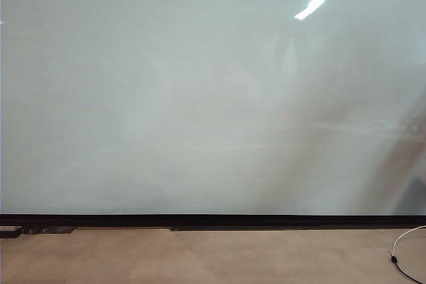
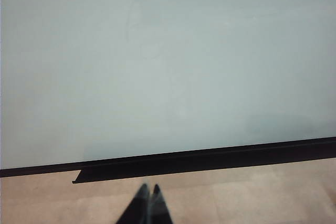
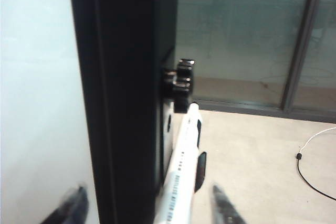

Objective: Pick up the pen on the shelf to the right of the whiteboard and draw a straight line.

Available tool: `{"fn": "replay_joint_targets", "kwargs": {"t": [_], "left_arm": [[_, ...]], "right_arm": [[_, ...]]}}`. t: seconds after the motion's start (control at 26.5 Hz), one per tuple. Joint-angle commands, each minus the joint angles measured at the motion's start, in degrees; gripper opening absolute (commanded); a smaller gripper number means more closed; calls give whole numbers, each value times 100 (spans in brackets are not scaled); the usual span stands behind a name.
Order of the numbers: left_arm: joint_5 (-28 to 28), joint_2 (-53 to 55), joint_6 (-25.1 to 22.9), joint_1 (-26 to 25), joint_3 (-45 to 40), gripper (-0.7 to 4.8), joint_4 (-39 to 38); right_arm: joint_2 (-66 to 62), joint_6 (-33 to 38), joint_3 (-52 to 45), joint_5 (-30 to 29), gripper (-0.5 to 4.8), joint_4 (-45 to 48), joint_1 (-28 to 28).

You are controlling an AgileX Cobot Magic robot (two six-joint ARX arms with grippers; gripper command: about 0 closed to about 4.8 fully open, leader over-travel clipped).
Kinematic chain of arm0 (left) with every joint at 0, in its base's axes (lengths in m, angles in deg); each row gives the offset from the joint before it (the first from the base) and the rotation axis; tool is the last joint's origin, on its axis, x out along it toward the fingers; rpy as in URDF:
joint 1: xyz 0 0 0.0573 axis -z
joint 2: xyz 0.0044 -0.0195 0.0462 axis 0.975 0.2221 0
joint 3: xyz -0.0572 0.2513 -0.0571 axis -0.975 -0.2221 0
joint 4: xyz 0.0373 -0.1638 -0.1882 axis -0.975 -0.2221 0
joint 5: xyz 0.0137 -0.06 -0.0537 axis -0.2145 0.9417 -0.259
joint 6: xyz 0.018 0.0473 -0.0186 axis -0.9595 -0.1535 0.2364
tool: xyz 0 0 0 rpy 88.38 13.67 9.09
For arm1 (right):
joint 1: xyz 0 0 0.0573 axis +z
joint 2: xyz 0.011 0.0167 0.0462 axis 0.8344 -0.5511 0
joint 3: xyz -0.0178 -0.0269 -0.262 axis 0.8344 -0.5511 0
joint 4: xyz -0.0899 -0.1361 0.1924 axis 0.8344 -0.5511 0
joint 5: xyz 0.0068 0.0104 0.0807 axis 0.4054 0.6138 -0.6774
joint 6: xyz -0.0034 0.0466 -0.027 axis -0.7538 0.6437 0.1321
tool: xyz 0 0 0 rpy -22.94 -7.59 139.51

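Note:
The whiteboard point(image 1: 200, 91) fills the exterior view, and neither gripper shows there. In the right wrist view the white pen point(image 3: 184, 161) lies along the black frame point(image 3: 121, 103) at the whiteboard's point(image 3: 37, 103) side edge, with a black clip point(image 3: 200, 170) on its barrel. My right gripper point(image 3: 148, 203) is open: one blurred finger is on the whiteboard side and the other on the floor side, with the pen and frame between them, untouched. My left gripper point(image 2: 149, 191) is shut and empty, low over the floor in front of the whiteboard's black bottom edge point(image 2: 210, 158).
A black knob point(image 3: 181, 80) sticks out of the frame just beyond the pen's far end. A glass wall point(image 3: 247, 35) stands behind. A thin cable point(image 1: 399, 257) lies on the beige floor point(image 1: 200, 257) at the right.

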Motion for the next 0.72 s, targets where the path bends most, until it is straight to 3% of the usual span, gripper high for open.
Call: {"fn": "replay_joint_targets", "kwargs": {"t": [0.04, 0.72], "left_arm": [[2, 0, -4, 2, 20, -5, 76], [2, 0, -4, 2, 20, -5, 74]], "right_arm": [[13, 15, 15, 17, 251, 68, -15], [-68, -31, 17, 164, 236, 11, -20]]}}
